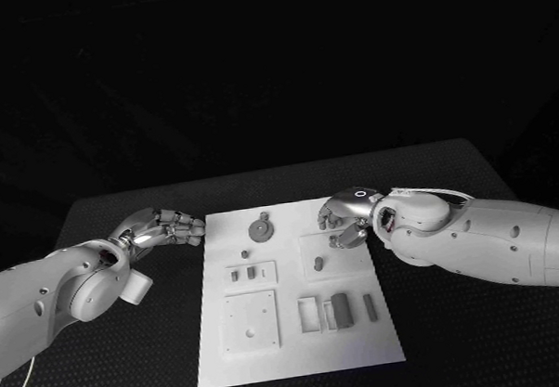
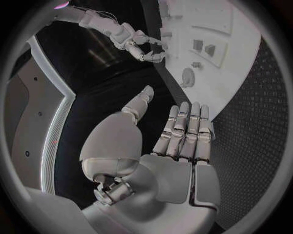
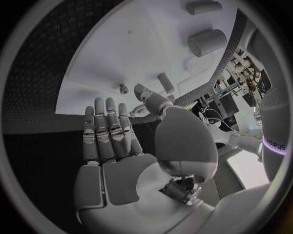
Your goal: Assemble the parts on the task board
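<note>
The white task board [image 1: 296, 355] lies in the middle of the black table. On it are grey parts: a round disc [image 1: 259, 226] at the far end, a small peg [image 1: 320, 264], two little pieces [image 1: 244, 274] on a raised plate, and dark blocks [image 1: 342, 308] by a rectangular frame. My left hand [image 1: 162, 229] hovers beside the board's far left corner, fingers straight, holding nothing [image 2: 180, 139]. My right hand [image 1: 348, 214] is over the board's far right corner, fingers straight and thumb apart, empty [image 3: 116, 141]. The board [image 3: 134, 53] lies past its fingertips.
A square flat plate [image 1: 252, 320] sits at the board's near left. Black table surface [image 1: 135, 358] runs round the board on all sides. In the left wrist view the right hand [image 2: 143, 46] shows at the board's [image 2: 238, 73] far edge.
</note>
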You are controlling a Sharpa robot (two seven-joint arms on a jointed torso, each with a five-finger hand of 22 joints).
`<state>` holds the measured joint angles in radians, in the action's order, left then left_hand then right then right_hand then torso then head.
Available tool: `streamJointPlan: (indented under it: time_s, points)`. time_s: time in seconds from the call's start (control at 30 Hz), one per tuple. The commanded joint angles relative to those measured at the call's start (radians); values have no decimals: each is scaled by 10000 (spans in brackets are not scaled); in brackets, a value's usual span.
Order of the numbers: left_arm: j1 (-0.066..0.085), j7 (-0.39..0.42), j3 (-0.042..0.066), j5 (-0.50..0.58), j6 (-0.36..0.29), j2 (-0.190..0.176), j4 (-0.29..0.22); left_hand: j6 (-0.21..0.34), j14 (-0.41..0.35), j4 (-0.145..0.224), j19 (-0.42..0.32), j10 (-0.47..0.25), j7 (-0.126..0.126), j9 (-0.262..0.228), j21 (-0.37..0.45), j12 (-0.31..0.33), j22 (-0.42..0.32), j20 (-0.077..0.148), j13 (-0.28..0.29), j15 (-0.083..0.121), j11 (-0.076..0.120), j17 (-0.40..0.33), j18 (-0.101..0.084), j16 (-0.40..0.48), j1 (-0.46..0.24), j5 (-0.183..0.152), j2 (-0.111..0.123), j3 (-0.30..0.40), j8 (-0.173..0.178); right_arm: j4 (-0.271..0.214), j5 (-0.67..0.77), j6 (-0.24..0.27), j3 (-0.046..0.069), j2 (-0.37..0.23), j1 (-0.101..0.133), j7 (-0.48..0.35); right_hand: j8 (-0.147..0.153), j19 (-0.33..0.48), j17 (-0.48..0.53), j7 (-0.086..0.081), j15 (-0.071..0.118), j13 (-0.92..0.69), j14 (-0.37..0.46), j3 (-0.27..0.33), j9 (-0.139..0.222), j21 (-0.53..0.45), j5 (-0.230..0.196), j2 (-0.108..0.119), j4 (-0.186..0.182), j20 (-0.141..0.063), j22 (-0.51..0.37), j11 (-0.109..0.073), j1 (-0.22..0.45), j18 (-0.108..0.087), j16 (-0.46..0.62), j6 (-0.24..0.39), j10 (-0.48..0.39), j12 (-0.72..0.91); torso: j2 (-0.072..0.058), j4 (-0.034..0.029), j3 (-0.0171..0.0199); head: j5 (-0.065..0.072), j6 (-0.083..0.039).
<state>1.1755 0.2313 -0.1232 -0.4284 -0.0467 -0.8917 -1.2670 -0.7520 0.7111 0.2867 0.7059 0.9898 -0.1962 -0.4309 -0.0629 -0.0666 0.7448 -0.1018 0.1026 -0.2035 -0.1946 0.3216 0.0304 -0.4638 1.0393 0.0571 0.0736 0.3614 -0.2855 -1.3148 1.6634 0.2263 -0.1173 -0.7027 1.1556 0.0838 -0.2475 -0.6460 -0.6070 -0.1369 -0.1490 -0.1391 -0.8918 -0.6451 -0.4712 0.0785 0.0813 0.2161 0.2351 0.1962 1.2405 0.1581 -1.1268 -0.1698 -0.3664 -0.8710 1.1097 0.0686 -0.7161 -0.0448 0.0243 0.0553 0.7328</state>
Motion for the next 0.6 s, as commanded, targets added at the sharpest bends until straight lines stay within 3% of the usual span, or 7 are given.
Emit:
streamJointPlan:
  time_s: [0.03, 0.1, 0.13, 0.17, 0.33, 0.6]
  points:
    - [4, 99, 6, 54, 161, 14, -1, 72, -54, -1, -12, -53, -267, 1, -55, -19, -10, -41, -16, -30, -18, -4, 68, 37, -89, -50, 5, -44, 4, -22, 366, -329, -16, 25, -2, -30, -6, 120, 9, -15, -48, 107, 112, -7, 20, -63, -19, 111, -102, 3, 128, 55, 20, 171, 63, 23, -148, -12, -2, -17, 4, -1, 7]
    - [3, 96, 6, 54, 143, 14, -3, 71, -53, -1, -12, -52, -266, 0, -55, -20, -12, -42, -16, -30, -18, -4, 68, 37, -89, -50, 4, -44, 2, -35, 708, -278, -56, 33, -5, 17, -97, 144, -4, -127, -50, 149, 118, -19, 7, -72, -21, 78, -141, -8, 226, 33, -10, 183, 64, -130, -103, 37, -1, -20, 6, -2, 12]
    - [2, 94, 6, 54, 127, 22, 0, 70, -52, -1, -12, -51, -266, 0, -55, -21, -12, -42, -17, -30, -18, -3, 68, 37, -89, -50, 3, -44, 2, -37, 802, -239, -82, 32, -7, 16, -195, 98, -28, -248, -15, 125, 65, -27, -14, -55, -24, -4, -117, -24, 296, -53, -67, 169, 31, -309, 105, 151, 0, -17, 3, 14, 11]
    - [1, 97, 6, 54, 127, 29, 5, 69, -51, -1, -11, -50, -265, -1, -56, -22, -13, -42, -17, -30, -17, -3, 69, 37, -88, -49, -1, -42, 0, -40, 858, -195, -112, 31, -9, 13, -271, -14, -65, -257, 57, 86, -54, -26, -23, -20, -26, -95, -74, -43, 360, -150, -115, 137, -38, -449, 336, 271, 1, -20, 1, 30, 8]
    - [-2, 97, 6, 33, 115, 32, 23, 66, -46, 2, -7, -43, -261, -4, -59, -26, -17, -40, -19, -28, -14, 0, 73, 36, -74, -49, -20, -32, -5, -92, 1128, 82, -168, 46, -75, 18, -513, -581, -193, -65, 326, -22, -581, -47, -41, 57, -21, -474, 211, -103, 526, -417, -261, -35, -292, -919, 945, 545, -6, 0, 7, 3, 25]
    - [-5, 98, 6, -3, 112, 48, 26, 64, -43, 5, -5, -40, -260, -5, -60, -28, -20, -40, -20, -27, -12, 2, 75, 36, -67, -50, -25, -29, -9, -66, 1530, 118, -298, 106, -101, 167, -708, -1105, -308, 108, 525, -129, -1018, -114, -105, 11, -14, -830, 522, -126, 593, -614, -415, -202, -449, -1324, 1399, 694, 4, -17, -1, 4, 53]
